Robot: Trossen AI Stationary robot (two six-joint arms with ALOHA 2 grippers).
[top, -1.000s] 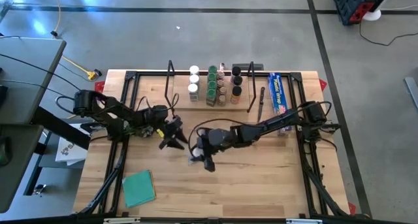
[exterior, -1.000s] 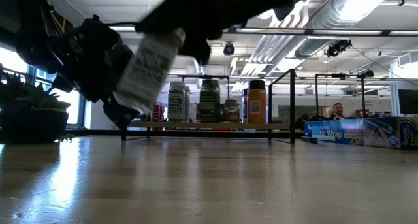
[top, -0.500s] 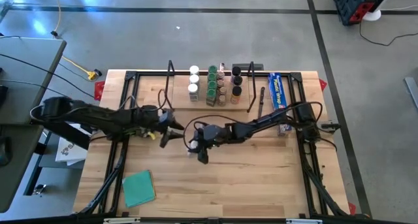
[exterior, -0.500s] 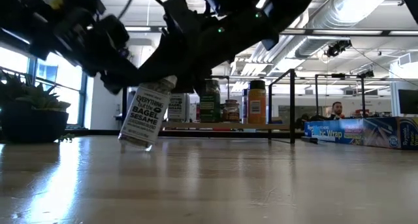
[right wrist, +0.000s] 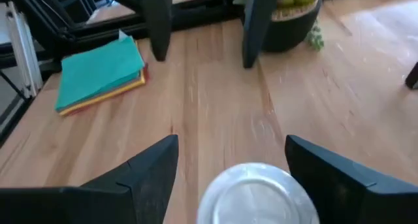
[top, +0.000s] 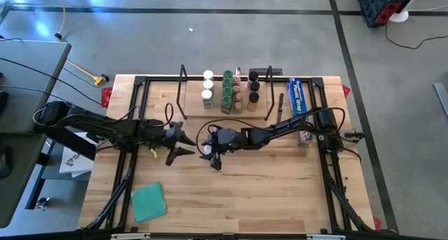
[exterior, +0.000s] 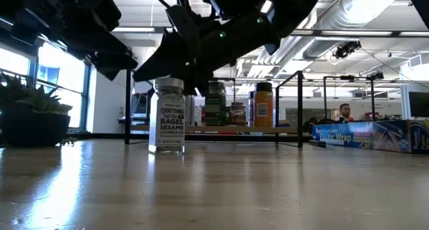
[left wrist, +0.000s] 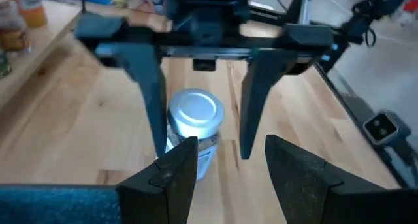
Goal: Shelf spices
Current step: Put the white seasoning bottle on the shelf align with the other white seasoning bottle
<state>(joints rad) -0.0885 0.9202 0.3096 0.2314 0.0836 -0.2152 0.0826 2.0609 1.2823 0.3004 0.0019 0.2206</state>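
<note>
A clear spice jar with a white lid (top: 204, 150) and a "bagel sesame" label (exterior: 167, 117) stands upright on its base on the bare table, in front of the shelf. My right gripper (right wrist: 230, 142) is open over it, one finger on either side of the lid (right wrist: 256, 192) with a gap on one side only. My left gripper (left wrist: 230, 145) is open and holds nothing, just to the jar's left (top: 186, 145), pointing at it. Several other spices (top: 229, 92) stand in rows on the shelf (exterior: 214, 128) at the far edge.
A long blue wrap box (top: 299, 100) lies right of the shelf. A flat teal square (top: 148, 201) lies near the front left corner. A black frame (top: 133, 128) runs round the table. Bare wood lies in front of the jar.
My right gripper has brought the jar down from a tilted hold in the air, stood it upright on the table and let go. My left gripper has risen.
</note>
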